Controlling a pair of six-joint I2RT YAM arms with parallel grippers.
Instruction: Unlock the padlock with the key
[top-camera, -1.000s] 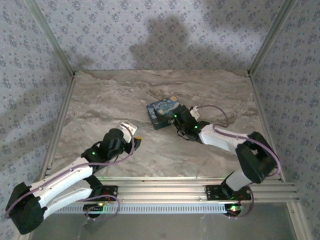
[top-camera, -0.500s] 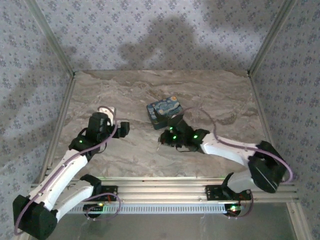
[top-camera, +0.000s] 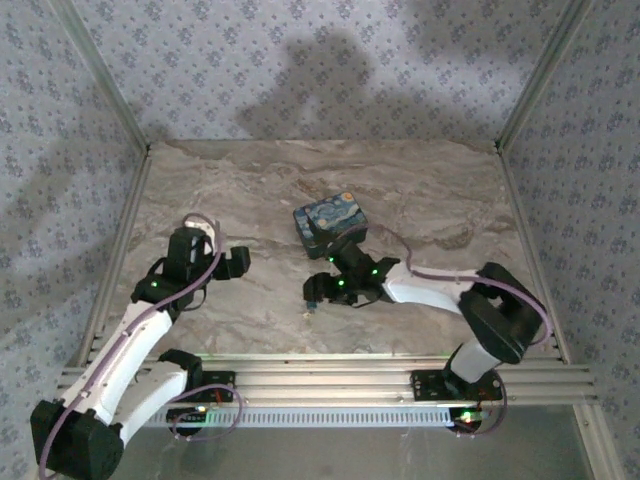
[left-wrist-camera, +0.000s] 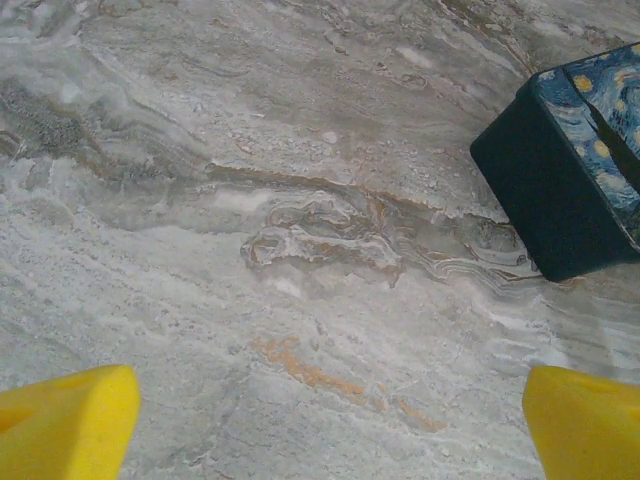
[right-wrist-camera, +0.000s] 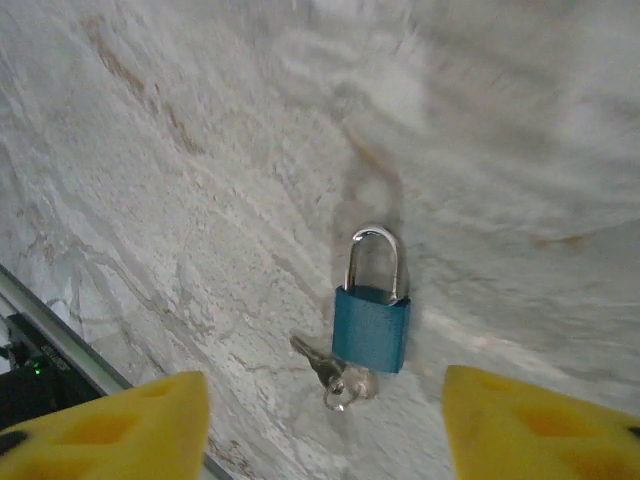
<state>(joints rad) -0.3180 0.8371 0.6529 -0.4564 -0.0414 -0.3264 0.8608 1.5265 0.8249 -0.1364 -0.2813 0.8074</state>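
Observation:
A small blue padlock with a silver shackle lies flat on the marble table. The key sticks out of its bottom end, with a small ring on it. Whether the shackle is latched I cannot tell. My right gripper hovers just over the lock, open, and its yellow fingers stand either side without touching it. From above, the padlock is a tiny blue speck under the right gripper. My left gripper is open over bare marble, well left of the lock, with nothing between its fingers.
A blue starry-night painted box sits behind the right gripper, and the same box appears at the right edge of the left wrist view. Metal rails line the near edge, and patterned walls enclose the table.
The right gripper has moved from the box toward the near edge and opened, leaving the padlock with its key on the table. The left arm has swung back to the left and opened wide.

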